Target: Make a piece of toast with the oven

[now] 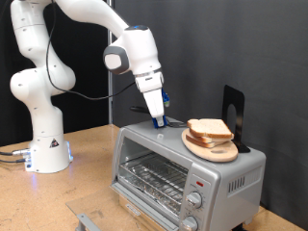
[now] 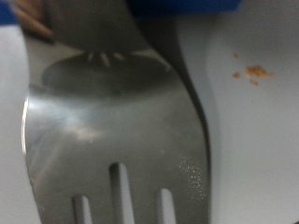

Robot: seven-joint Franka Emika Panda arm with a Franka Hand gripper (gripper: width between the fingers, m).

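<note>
Against a black backdrop, the oven (image 1: 183,173) stands on a wooden table (image 1: 87,154). The gripper (image 1: 158,121) touches the oven's top, just left of the bread slices on a round board (image 1: 212,147); its finger spread can't be judged. A blurred metal fork (image 2: 112,131) fills the wrist view

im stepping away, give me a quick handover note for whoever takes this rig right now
Pincer: down on the top of the oven, at the end towards the exterior view's left. The wrist view shows a metal fork-like utensil right in front of the camera, with crumbs nearby.
Bread: the slices, including the piece of toast, are stacked on the round wooden board on top of the oven.
Oven: door open, wire rack inside looks bare.
Done: no bread in the oven yet.
Left: the toasting itself.
</note>
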